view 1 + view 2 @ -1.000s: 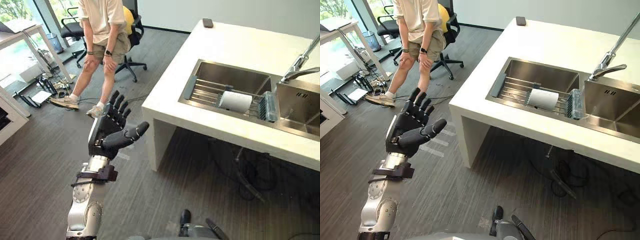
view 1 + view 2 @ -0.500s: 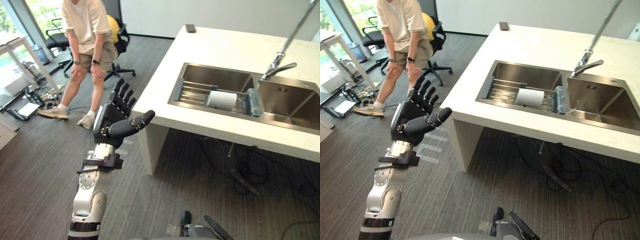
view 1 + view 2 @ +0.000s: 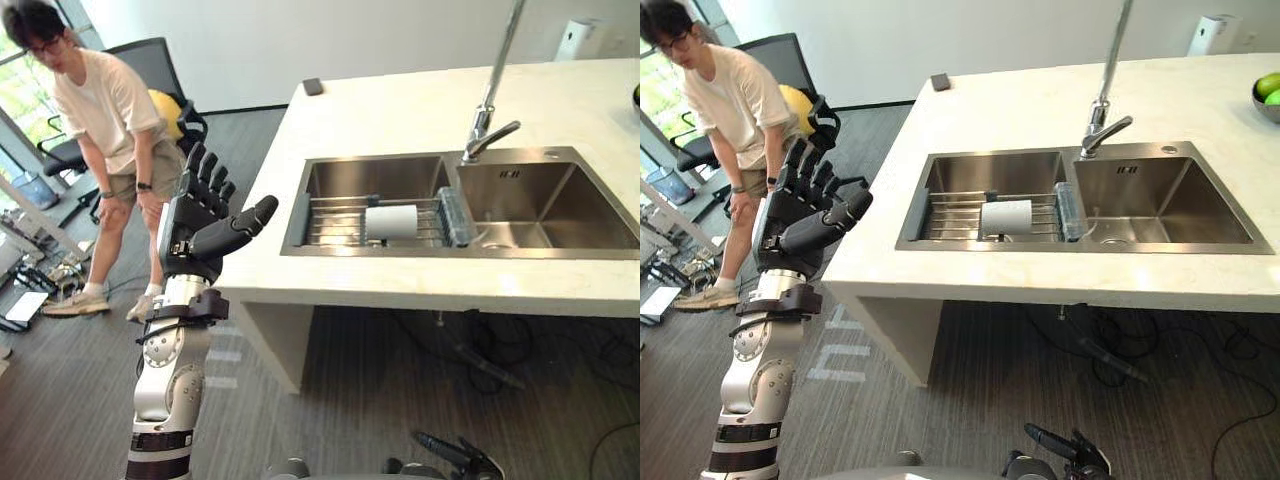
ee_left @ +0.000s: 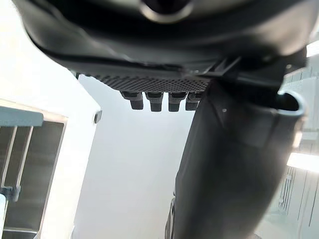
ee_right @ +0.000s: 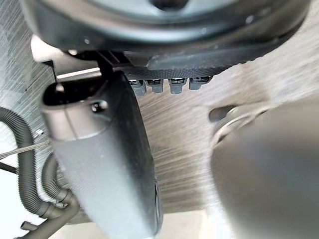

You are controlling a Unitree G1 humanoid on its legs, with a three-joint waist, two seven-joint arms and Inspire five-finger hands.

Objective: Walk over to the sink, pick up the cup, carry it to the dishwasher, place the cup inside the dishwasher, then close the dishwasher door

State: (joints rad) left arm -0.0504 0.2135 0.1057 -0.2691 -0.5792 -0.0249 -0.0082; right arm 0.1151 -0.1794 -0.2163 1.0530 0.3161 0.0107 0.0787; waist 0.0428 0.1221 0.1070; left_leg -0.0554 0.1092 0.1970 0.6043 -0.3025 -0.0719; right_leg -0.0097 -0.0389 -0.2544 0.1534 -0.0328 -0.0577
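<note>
Fingers (image 3: 206, 168): straight and fanned wide on the left hand (image 3: 190, 245), thumb out to the side, nothing held; raised at centre left of the frame, just short of the bench corner.
Right hand (image 5: 164, 45): fingers relaxed and straight, nothing between them and the thumb; hanging low over the floor (image 5: 189, 149), at the bottom edge of the frame in the eye views.
Cup (image 3: 392, 221): white, lying on its side on the wire rack (image 3: 335, 215) across the left basin of the sink (image 3: 540, 205); centre of the frame, well apart from both hands.
Faucet (image 3: 487, 110): upright behind the divider between the two basins, lever handle turned toward the right one.
Bench (image 3: 400, 110): pale top filling the upper right of the frame, near edge running across the middle.
Person (image 3: 100, 110): upper left of the frame, bent forward, beyond the left hand.
Done: walk to the sink judged nearly complete, with the basin square ahead and close.
Left: reach into the basin, grasp of the cup, carry to the dishwasher, placing inside, closing of the door; none of it begun by the look of things.
</note>
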